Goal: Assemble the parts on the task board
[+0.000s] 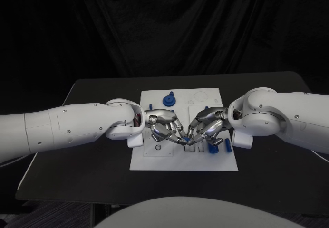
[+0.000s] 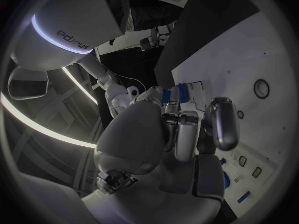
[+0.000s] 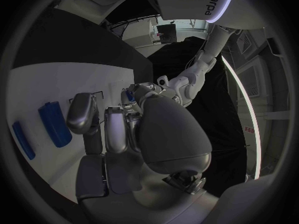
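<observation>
Head view is where most is hidden: the middle of the task board (image 1: 184, 162) is covered by the two hands, whose fingertips meet over its near half. At the left, the left hand (image 1: 161, 124) is seen with its fingers curled down and inward; a small blue part (image 1: 184, 140) is glimpsed just where the fingertips of both hands converge, but which hand holds it, or whether either does, cannot be told. At the right, the right hand (image 1: 208, 125) is bent the same way towards that part, and its grip likewise cannot be judged. Beyond the hands, near the far edge of the board, a round blue part (image 1: 169, 100) is left uncovered and well apart from both. Just right of the right hand's fingers, a long blue part (image 1: 213, 148) is seen lying on the board, with a slimmer blue peg (image 1: 227, 145) beside it. From the right wrist, these two pieces (image 3: 55, 123) are shown beside the curled fingers (image 3: 82, 115), untouched; the fingertips themselves are hidden behind the palm.
</observation>
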You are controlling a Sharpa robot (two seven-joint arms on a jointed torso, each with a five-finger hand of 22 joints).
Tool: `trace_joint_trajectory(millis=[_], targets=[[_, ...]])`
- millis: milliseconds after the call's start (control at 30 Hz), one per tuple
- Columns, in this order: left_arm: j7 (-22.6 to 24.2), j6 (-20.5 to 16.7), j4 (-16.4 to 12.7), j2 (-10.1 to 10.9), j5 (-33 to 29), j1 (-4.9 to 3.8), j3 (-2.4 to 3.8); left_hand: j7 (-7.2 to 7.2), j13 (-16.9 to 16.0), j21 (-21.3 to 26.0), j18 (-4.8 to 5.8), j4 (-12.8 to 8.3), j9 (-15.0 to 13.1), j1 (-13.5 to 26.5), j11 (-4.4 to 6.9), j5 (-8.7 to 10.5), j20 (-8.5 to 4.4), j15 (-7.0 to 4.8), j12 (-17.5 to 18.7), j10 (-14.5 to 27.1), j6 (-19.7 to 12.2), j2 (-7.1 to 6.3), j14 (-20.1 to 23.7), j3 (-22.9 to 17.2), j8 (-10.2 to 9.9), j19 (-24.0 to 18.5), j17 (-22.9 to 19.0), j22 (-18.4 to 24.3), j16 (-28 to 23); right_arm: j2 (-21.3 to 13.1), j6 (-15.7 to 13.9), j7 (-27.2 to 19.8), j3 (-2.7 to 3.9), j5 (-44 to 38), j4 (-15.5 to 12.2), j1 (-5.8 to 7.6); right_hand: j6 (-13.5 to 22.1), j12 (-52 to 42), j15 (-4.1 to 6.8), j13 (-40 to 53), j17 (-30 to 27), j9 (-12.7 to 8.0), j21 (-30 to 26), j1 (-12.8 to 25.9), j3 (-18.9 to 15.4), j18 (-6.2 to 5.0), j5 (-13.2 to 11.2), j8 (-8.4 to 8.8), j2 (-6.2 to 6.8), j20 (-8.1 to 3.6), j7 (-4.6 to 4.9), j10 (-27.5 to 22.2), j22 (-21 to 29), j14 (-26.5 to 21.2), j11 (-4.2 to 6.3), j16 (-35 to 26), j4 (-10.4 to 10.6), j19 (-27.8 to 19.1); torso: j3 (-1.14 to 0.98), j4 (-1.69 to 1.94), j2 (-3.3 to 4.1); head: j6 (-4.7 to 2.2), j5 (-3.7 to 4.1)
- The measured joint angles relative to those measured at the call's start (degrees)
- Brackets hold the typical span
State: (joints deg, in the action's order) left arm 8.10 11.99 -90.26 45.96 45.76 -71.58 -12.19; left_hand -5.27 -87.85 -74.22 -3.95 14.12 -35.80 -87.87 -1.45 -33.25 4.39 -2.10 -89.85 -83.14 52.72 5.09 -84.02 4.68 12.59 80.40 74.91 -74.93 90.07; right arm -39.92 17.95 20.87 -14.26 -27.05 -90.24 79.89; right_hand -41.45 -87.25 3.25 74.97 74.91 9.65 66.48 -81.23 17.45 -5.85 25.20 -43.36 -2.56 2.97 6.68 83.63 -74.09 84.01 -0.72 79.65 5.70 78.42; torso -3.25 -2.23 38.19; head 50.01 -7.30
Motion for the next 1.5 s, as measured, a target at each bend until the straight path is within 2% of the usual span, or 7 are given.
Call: trace_joint_trajectory(millis=[400, 800, 1100, 1167, 1300, 1433, 1500], targets=[[0.18, -0.66, 0.04, -0.03, 0.16, 0.07, -0.01, -0.09, 0.01, 0.00, 0.00, 0.79, 1.34, 0.73, -0.18, 9.17, 0.00, 0.08, -0.01, -0.18, 1.39, 0.75, 0.06, -0.48, -1.51, 0.00, 0.00, 0.01, 0.00, 0.06, 0.07, 0.27, 0.02, 0.01, 0.01, 0.00, 0.00, 0.00, 0.00, 0.00, 0.00, 0.00, -0.14, 0.31, 0.53, 0.01, -0.45, -0.19, 0.31, 0.00, 0.00, 0.00, 0.07, 0.00, 0.00, 0.00, -0.57, 0.00, 0.00, 0.00, 0.00, 0.00, -0.10], [0.02, -0.39, 0.08, -0.03, 0.16, 0.16, 0.03, -0.14, 0.76, 0.46, 0.00, 1.94, 1.70, 3.02, -0.18, 8.93, 0.22, 0.09, 0.05, -0.18, 1.49, 0.54, 0.06, 0.19, -2.14, -0.22, 0.00, 0.01, 0.00, 0.06, 0.25, 0.35, 0.00, 0.04, 0.00, -0.04, 0.00, 0.00, 0.00, 0.00, 0.00, 0.00, -0.14, 0.27, 0.53, 0.02, -0.67, -0.14, 0.30, 0.00, 0.00, 0.00, 0.07, 0.00, 0.00, 0.00, -0.58, 0.00, 0.00, -0.01, 0.01, 0.00, -0.10], [-0.01, 0.08, 0.12, -0.01, 0.16, 0.17, 0.04, -0.09, 1.14, 1.27, 0.00, 2.26, 2.36, 4.06, -0.08, 2.97, 0.49, 0.08, 0.05, -0.28, 1.57, 0.82, 0.07, -0.15, -3.18, -0.75, 0.00, 0.01, 0.00, 0.09, 0.37, 0.39, -0.01, 0.04, 0.09, -0.08, 0.00, 0.00, 0.00, 0.00, 0.00, 0.00, -0.14, 0.25, 0.67, 0.01, -0.85, -0.07, 0.29, 0.00, 0.00, 0.00, 0.07, 0.00, 0.00, 0.00, -0.73, 0.00, 0.00, -0.01, 0.00, 0.00, -0.21], [-0.01, 0.26, 0.12, -0.01, 0.16, 0.17, 0.05, -0.29, 1.51, 1.56, 0.00, 2.16, 2.33, 4.05, -0.06, -0.40, 0.31, 0.07, 0.05, -0.30, 1.76, 0.83, 0.07, -1.66, -3.43, -0.95, 0.00, 0.01, 0.00, 0.11, 0.39, 0.42, -0.01, 0.04, 0.13, -0.11, 0.00, 0.00, 0.00, 0.00, 0.00, 0.00, -0.14, 0.25, 0.69, 0.02, -0.87, 0.04, 0.28, 0.00, 0.00, 0.00, 0.10, 0.00, 0.00, -0.17, -0.76, 0.00, 0.00, -0.02, 0.00, 0.00, -0.26], [0.06, 0.47, 0.05, -0.02, 0.13, 0.17, 0.06, -0.36, 1.65, 1.56, 0.00, 2.06, 1.22, 3.59, 0.13, -3.37, 0.31, 0.07, 0.06, -0.49, 1.87, 1.29, 0.07, -5.52, -2.99, -0.95, 0.00, 0.01, 0.00, 0.16, 0.39, 0.46, -0.04, 0.00, 0.19, -0.13, 0.00, 0.28, 0.00, 0.00, 0.00, 0.00, -0.93, 0.25, 0.84, 0.02, -0.90, 0.02, 0.29, 0.14, 0.00, -0.35, 0.53, 0.00, -0.29, -0.52, -0.90, -0.29, 0.00, -0.02, 0.00, 0.00, -0.34], [0.07, 0.65, 0.03, -0.04, 0.10, 0.17, 0.07, -0.37, 2.74, 1.56, 0.00, 2.09, 0.12, 3.07, 0.33, -5.26, 0.31, 0.07, 0.06, -0.69, 1.87, 0.78, 0.07, -7.74, -2.49, -0.95, 0.00, 0.01, 0.00, 0.17, 0.51, 0.46, -0.04, -0.02, 0.19, -0.13, 0.55, 0.66, -0.18, 0.00, 0.00, 0.00, -2.63, 0.48, 0.50, 0.03, -4.02, 0.05, 0.47, 0.42, -0.54, -1.38, 1.59, -0.03, -0.71, -1.16, -1.25, -1.29, 0.00, -0.03, -0.01, 0.00, -0.37], [0.06, 0.73, 0.01, -0.04, 0.10, 0.17, 0.07, -0.37, 2.78, 1.56, 0.00, 2.10, -0.23, 2.80, 0.33, -5.59, 0.32, 0.07, 0.06, -0.70, 1.86, 0.50, 0.07, -7.74, -2.21, -0.95, 0.00, 0.01, 0.00, 0.07, 0.74, 0.42, -0.01, -0.01, 0.13, -0.14, 1.95, 1.11, -0.76, 0.00, 0.00, 0.23, -4.24, 1.68, 0.83, -0.53, -6.48, 1.70, 0.75, 0.86, -0.32, -2.51, 2.59, -0.04, -1.26, -1.96, -2.50, -2.31, 0.00, -0.03, -0.01, 0.00, -0.37]])
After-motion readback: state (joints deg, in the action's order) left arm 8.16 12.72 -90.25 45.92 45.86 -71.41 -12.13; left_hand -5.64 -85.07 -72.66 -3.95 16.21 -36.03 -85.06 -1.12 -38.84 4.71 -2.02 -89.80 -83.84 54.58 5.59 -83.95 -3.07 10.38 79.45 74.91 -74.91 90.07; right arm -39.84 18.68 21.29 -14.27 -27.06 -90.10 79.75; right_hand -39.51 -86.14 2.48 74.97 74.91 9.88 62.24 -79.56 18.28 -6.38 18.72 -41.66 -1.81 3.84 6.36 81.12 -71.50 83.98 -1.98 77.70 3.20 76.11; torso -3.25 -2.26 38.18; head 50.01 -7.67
